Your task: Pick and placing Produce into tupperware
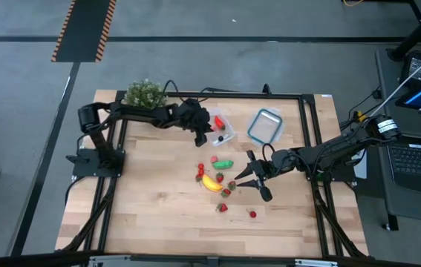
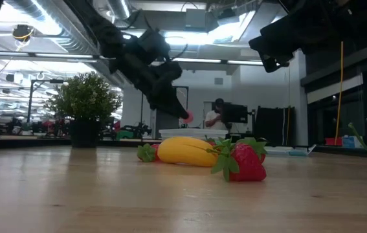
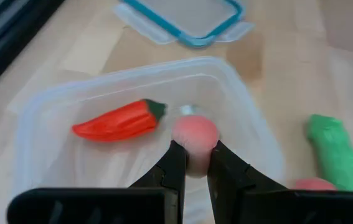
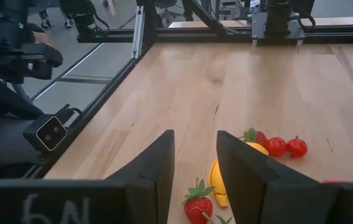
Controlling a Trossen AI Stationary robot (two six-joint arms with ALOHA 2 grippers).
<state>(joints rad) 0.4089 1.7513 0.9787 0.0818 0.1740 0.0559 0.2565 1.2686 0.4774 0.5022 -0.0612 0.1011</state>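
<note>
The clear tupperware [image 1: 223, 127] stands at the far middle of the table and holds a red pepper [image 3: 117, 121]. My left gripper [image 3: 195, 154] is above its near-left part, shut on a small round pink-red piece [image 3: 195, 132]; it also shows in the high view [image 1: 201, 139]. The yellow banana [image 1: 211, 182], the green piece [image 1: 223, 163], red pieces [image 1: 201, 172] and strawberries [image 1: 223, 208] lie on the table's middle. My right gripper [image 1: 241, 180] is open and empty, just right of the banana, pointing toward the table's left edge. My left gripper pinches the round pink-red piece [image 3: 195, 144] between its two fingertips [image 3: 175, 155], on the piece's opposite sides. The fingers come from above, slanting down. The piece is lifted clear, over the tupperware's inside, and also shows in the low view [image 2: 188, 117].
A clear blue-rimmed lid [image 1: 266, 124] lies right of the tupperware. A bushy potted plant [image 1: 145, 93] stands at the far left corner. A strawberry [image 1: 253, 214] lies apart toward the near side. Black frame rails run along the table's edges.
</note>
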